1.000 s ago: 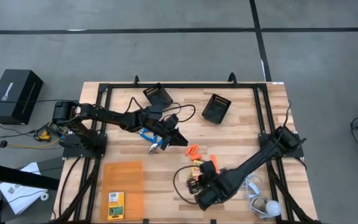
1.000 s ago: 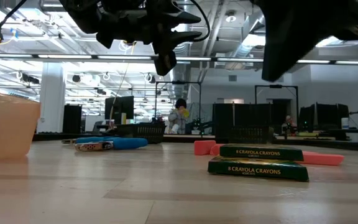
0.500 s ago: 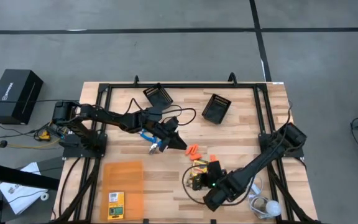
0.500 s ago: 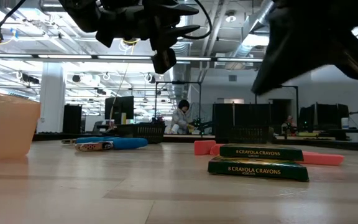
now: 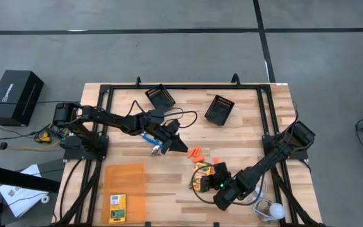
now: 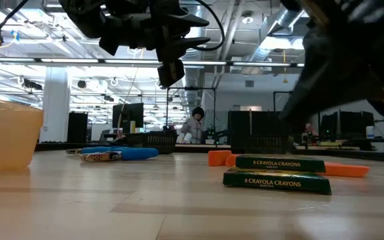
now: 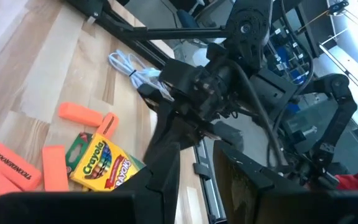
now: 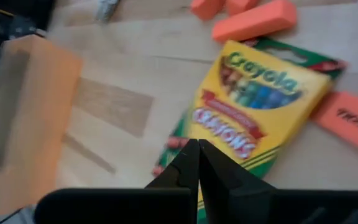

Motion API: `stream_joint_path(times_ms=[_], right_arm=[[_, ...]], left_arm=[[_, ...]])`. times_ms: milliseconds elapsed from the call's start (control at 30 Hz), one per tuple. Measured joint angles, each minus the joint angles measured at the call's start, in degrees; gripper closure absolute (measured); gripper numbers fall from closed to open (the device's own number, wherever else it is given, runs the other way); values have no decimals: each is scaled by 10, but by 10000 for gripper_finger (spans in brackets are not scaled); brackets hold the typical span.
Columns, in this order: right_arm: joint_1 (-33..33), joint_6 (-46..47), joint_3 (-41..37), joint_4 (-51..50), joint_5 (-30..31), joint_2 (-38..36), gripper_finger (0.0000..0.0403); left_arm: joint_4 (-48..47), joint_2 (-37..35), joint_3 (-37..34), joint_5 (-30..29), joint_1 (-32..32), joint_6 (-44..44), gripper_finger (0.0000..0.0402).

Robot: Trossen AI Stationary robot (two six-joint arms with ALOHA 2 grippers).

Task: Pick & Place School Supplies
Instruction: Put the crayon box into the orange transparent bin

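Note:
Two yellow-and-green crayon boxes [image 5: 200, 176] lie flat near the table's middle, one partly over the other [image 8: 253, 106]. Stubby orange pieces [image 5: 196, 152] lie just beyond them. The blue-handled scissors [image 5: 147, 139] lie flat on the wood beside my left gripper [image 5: 180, 146]. That gripper is part open, empty and raised well above the table [image 6: 171, 70]. My right gripper [image 8: 197, 155] is shut and hovers over the near edge of the crayon boxes [image 5: 210, 181], clear of them.
An orange bin [image 5: 124, 183] with another crayon box [image 5: 118, 208] in it stands at the near left. Two black mesh bins [image 5: 159, 96] [image 5: 219, 108] stand at the far side. A white cord with a round bulb [image 5: 266, 208] lies near the right arm. A person shows far behind [image 6: 193, 127].
My right gripper has come down a little over the crayon boxes and turned. The boxes, the orange pieces and the scissors have stayed where they were.

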Motion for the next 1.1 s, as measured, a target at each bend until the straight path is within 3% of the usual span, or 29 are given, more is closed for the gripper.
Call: stream_joint_path(times_ms=[267,467,1100], right_arm=[[0,1,-24,20,-12,0,403],[2,11,-46,25,-56,0,403],[25,36,-135,137,-87,-2,403]], left_arm=[[-2,0,0,-1,0,0,309],[-11,0,0,-2,0,-10,309],[-40,0,0,-4,0,-10,309]])
